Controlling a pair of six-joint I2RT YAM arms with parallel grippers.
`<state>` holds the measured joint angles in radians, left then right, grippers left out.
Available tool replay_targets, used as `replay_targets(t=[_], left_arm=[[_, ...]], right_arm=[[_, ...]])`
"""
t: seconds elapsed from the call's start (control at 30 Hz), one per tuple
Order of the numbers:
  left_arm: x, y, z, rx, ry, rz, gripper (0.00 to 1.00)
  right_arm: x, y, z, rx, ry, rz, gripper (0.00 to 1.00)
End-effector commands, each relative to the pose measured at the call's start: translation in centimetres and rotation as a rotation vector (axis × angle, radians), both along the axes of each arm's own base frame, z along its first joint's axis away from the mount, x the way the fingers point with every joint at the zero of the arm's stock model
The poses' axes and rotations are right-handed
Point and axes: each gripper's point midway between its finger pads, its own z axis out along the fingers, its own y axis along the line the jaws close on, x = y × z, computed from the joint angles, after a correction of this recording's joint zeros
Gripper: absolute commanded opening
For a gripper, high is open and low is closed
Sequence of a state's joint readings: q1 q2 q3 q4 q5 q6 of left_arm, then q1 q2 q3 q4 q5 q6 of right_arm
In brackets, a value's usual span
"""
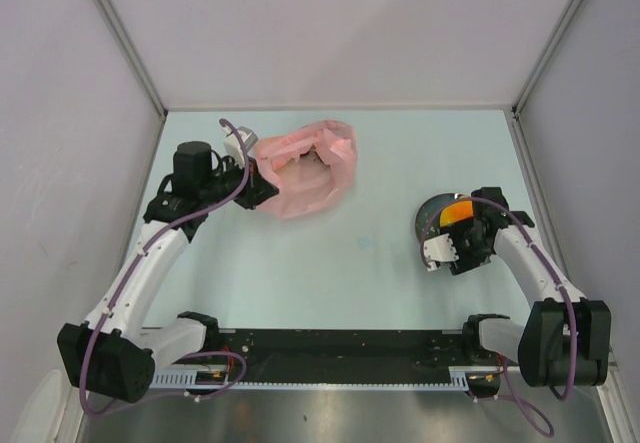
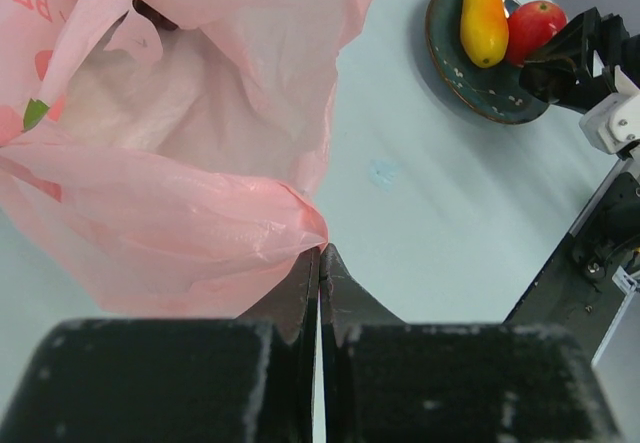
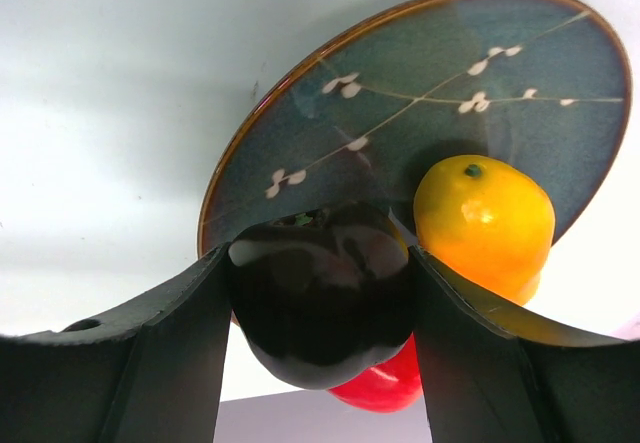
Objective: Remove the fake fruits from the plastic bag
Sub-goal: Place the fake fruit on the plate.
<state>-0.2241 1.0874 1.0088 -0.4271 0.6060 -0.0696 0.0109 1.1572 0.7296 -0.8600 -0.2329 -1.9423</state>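
Observation:
The pink plastic bag lies at the far left with its mouth open; it fills the upper left of the left wrist view. My left gripper is shut on the bag's rim. My right gripper is shut on a glossy dark purple fruit at the near rim of the dark plate. A yellow-orange fruit and a red apple lie on the plate; both also show in the left wrist view, the yellow-orange fruit and the apple. The bag's inside shows something dark.
The dark blue plate with a white blossom pattern sits at the right of the table. Grey walls enclose the table on three sides. A black rail with both arm bases runs along the near edge.

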Motion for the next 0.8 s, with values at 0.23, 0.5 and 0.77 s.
replay_targets(t=[0.23,0.5,0.77], left_arm=[[0.1,0.0,0.8,-0.006,-0.055,-0.008,0.0],[0.2,-0.1,0.7,-0.013,-0.05,-0.011,0.0],[0.1,-0.3,0.7,-0.019,-0.045,-0.018,0.0]], right_arm=[[0.4,-2.0,-0.6,-0.083,0.013,0.035,0.46],[0.3,-1.7,-0.4,-0.069,0.007,0.045,0.55],[-1.0,-0.7,1.4,-0.032,-0.032,0.103,0.66]])
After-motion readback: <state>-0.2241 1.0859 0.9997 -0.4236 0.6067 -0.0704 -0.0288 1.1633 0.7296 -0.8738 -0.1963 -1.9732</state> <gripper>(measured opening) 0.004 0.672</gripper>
